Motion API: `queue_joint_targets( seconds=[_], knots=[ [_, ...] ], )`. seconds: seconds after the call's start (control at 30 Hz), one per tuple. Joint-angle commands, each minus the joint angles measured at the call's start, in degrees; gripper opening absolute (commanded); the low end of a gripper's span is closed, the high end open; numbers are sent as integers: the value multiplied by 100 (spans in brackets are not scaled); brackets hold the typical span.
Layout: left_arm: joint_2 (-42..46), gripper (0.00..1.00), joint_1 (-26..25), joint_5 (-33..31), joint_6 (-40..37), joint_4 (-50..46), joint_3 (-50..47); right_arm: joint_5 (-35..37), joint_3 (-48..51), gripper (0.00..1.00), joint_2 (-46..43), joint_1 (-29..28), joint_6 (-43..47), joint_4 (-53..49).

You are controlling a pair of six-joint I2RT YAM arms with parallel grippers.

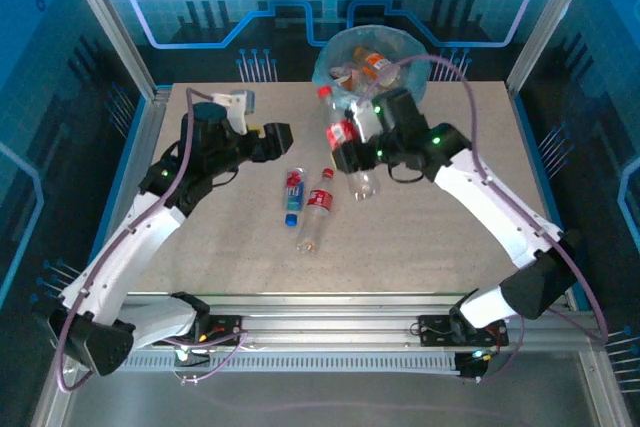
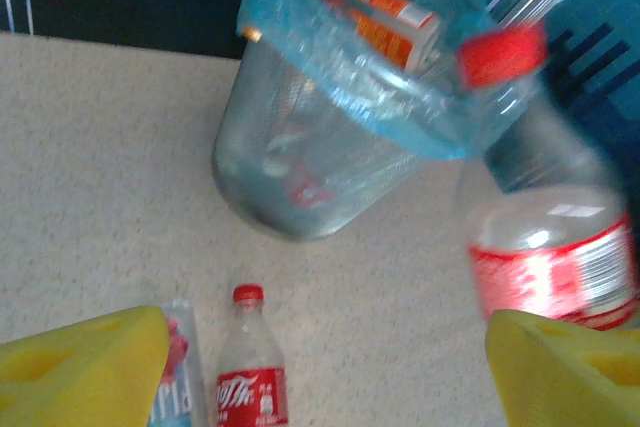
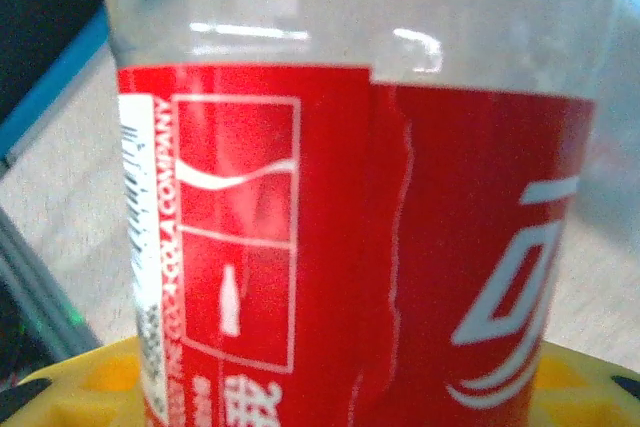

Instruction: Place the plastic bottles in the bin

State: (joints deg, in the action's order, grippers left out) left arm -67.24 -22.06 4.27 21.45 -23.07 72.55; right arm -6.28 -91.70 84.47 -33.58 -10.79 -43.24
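Speckled beige tabletop (image 1: 220, 237) shows a job that looks well along: the round grey bin lined with blue plastic (image 1: 330, 52) already holds several orange-labelled bottles (image 1: 375, 65). The right gripper (image 1: 350, 147) grips a clear red-labelled bottle (image 1: 363, 182) just beside the bin. The left gripper (image 1: 280, 139) hangs wide open and empty. A blue-labelled bottle (image 1: 293, 190) and a second red-labelled bottle (image 1: 317, 209) lie on the table, not yet binned.

2 lying bottles (image 1: 316, 209) clutter mid-table; near table (image 1: 400, 257) lies open.

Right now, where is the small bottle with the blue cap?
In the top view, the blue-capped bottle lies on the table left of centre, beside a red-labelled bottle lying to its right.
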Motion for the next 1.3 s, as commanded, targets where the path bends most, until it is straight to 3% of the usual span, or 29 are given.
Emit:
queue_joint_targets(
  seconds=[0.0, 0.13, 0.27, 0.57, 0.83, 1.03, 1.27],
  knots=[
    [-265, 84, 36, 93, -219, 180, 493, 638, -1028, 54, 326, 212, 826, -298],
    [-561, 85, 36, 36, -263, 250, 784, 1314, -2210, 54, 1070, 442, 1342, -160],
    [-867, 85, 50, 46, -299, 220, 1049, 1421, -3377, 54, 2008, 661, 1880, -43],
    [-1218, 85, 45, 2, -367, 134, 1290, 2190, -6142, 58, 4152, 695, 3060, -1234],
    [-1333, 85, 69, -17, -405, 49, 1262, 2576, -5880, 61, 4157, 899, 2770, -1540],
    [-1410, 86, 71, 21, -400, 5, 1248, 2634, -5683, 82, 4084, 1024, 2794, -1477],
    [-1462, 87, 89, 17, -465, -87, 1378, 2439, -5809, 78, 4068, 1051, 2766, -1353]
  ],
)
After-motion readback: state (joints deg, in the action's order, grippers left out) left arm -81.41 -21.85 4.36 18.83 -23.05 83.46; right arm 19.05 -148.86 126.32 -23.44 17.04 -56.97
